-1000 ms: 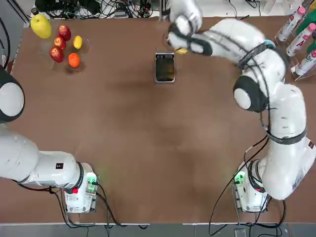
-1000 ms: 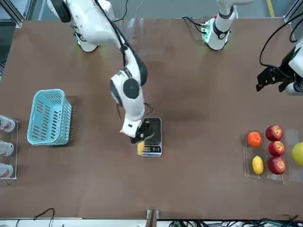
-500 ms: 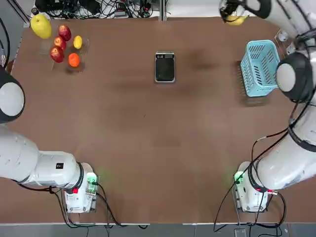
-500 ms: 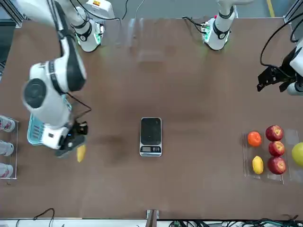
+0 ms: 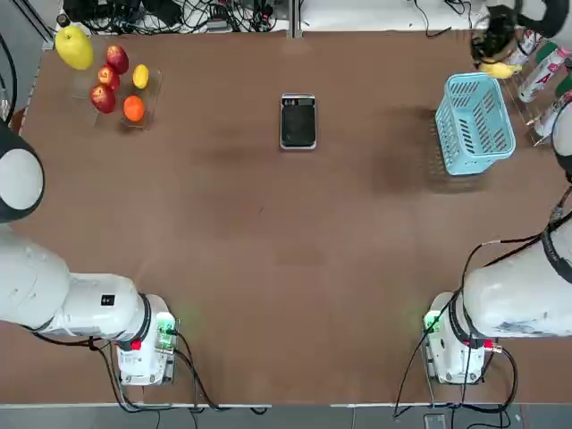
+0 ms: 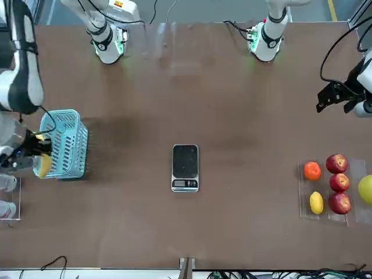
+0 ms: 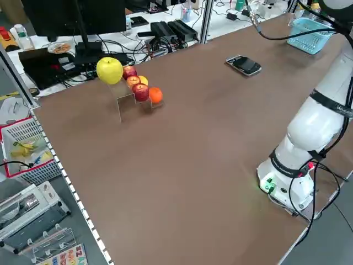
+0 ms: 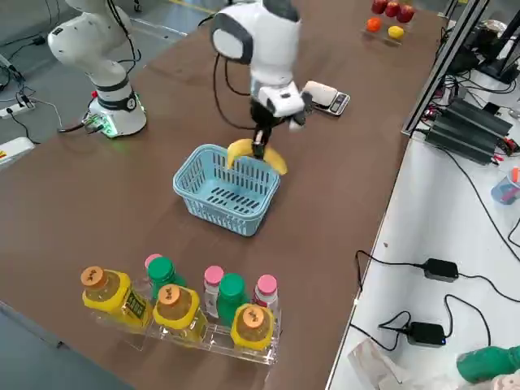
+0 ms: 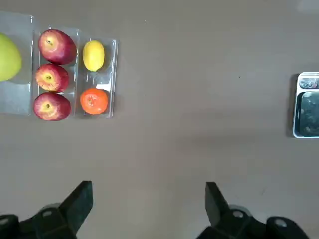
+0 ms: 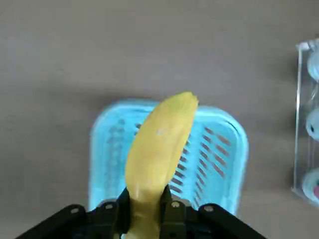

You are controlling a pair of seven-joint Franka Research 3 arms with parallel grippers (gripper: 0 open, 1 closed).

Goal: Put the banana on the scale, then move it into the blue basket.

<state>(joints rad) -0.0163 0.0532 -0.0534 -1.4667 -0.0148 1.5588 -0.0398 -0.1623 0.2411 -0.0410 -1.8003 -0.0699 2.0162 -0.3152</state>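
Brown worktop (image 5: 268, 268) lies under the blue basket (image 8: 236, 218); the banana (image 10: 160, 134) is above the basket, gripped in the right hand (image 10: 145, 195). Held near its middle, it could twist or slip under its own weight, and a release too near the rim could tip it outside. Past the basket, a careless swing might knock the bottles (image 8: 180, 313). Left of the basket sits the bare scale (image 5: 298, 122); farther left, the left hand (image 9: 149, 185) idles, open

Scale (image 5: 298, 121) between fruit tray (image 5: 154, 100) on the left and basket (image 5: 475, 123) on the right, bottle rack (image 8: 219, 338) beyond basket.
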